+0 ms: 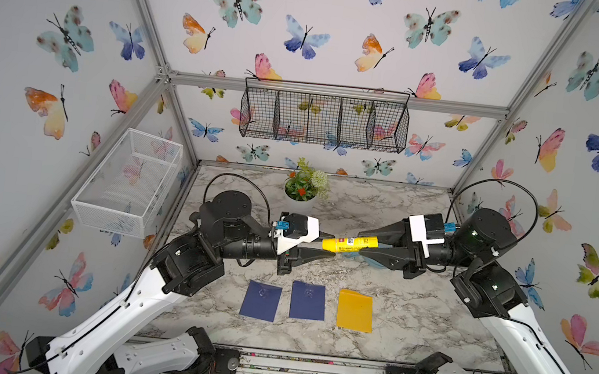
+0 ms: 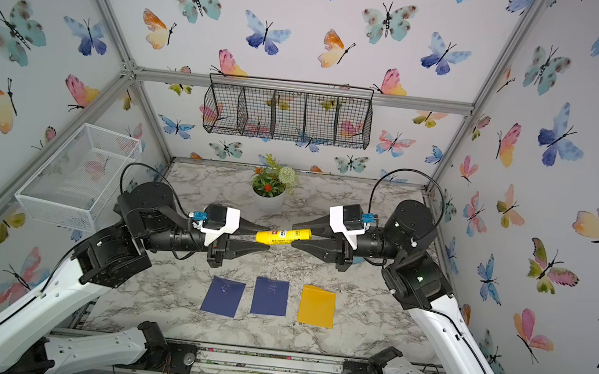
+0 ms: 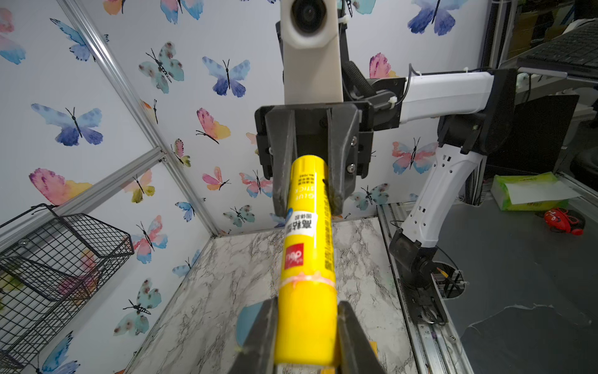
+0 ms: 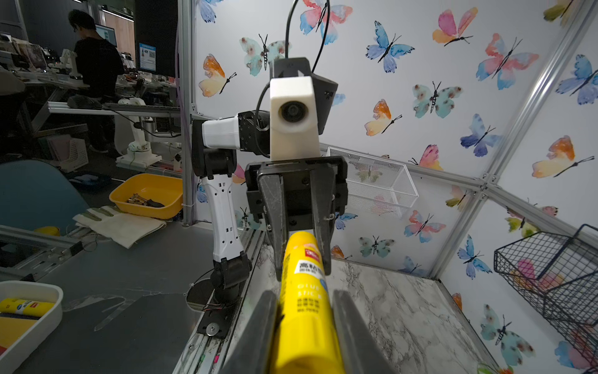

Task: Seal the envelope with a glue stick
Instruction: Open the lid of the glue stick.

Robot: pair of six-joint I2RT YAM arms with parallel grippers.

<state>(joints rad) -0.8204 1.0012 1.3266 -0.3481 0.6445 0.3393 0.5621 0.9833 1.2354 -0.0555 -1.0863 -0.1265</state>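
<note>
Hanging above the marble table [image 1: 410, 315], your two grippers are sharing one load.
Your left gripper [image 1: 333, 245] is clamping the capped end and your right gripper [image 1: 360, 244] the opposite end, both closed tight, behind two blue envelopes [image 1: 308, 301] and a yellow envelope [image 1: 355, 310], keeping the glue stick [image 1: 349, 244] off the table.

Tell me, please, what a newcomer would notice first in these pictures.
The yellow glue stick, held in mid-air over the marble table, the left gripper on one end and the right gripper on the other. Then the butterfly wallpaper all around, and two dark blue envelopes and a yellow envelope lying in a row.
</note>
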